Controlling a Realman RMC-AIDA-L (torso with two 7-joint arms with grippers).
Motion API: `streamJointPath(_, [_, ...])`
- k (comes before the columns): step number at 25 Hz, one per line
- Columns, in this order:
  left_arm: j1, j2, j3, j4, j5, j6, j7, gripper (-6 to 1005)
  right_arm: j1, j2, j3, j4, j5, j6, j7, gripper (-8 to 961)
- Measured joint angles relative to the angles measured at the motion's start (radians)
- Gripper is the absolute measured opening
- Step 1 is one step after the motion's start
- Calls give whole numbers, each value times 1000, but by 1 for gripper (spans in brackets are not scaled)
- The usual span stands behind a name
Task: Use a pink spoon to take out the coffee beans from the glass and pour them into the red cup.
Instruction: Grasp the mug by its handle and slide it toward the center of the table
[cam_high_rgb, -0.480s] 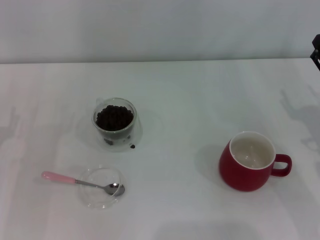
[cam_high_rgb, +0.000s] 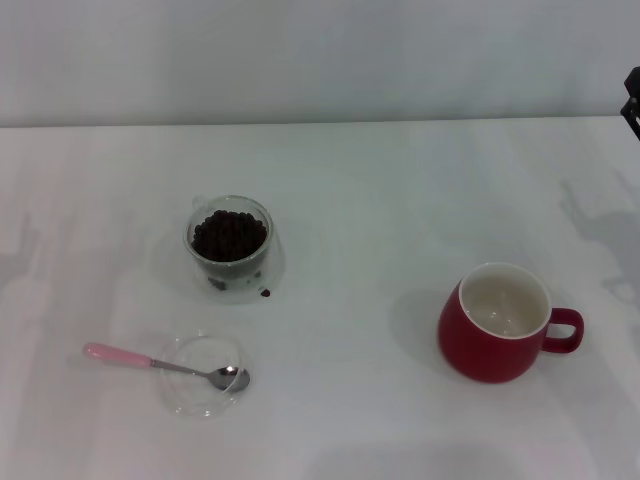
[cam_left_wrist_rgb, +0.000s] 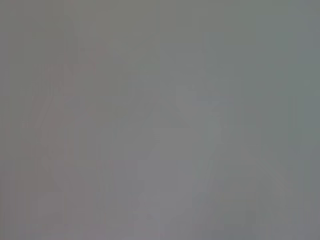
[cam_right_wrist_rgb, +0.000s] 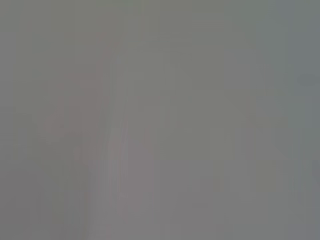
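Red and cream inside, the cup (cam_high_rgb: 497, 325) sits on a white table (cam_high_rgb: 380, 190), its handle turned away from the glass (cam_high_rgb: 229, 246). The glass, heaped with beans (cam_high_rgb: 229, 234), stands well to the cup's left and farther back; one loose bean (cam_high_rgb: 265, 292) lies just beside it. The spoon (cam_high_rgb: 165, 365) rests across a clear dish (cam_high_rgb: 203, 373), nearer than the glass. A dark piece of the right arm (cam_high_rgb: 632, 100) shows at the far right edge, beyond the cup; no jaws appear, so their state cannot be told.
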Motion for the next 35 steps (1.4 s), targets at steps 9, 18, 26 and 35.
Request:
streamJointPath(9, [3, 0, 0, -1, 2, -6, 0, 770, -6, 0, -9, 0, 0, -1, 0, 825])
streamJointPath(18, [45, -1, 0, -16, 0, -64, -5, 770, -21, -4, -19, -8, -2, -9, 3, 824])
streamJointPath(26, [60, 1, -8, -14, -7, -60, -4, 769, -167, -14, -270, -248, -64, -3, 330, 824])
streamJointPath(35, [58, 4, -5, -6, -8, -57, 0, 770, -305, -13, -440, -378, -182, -16, 450, 825])
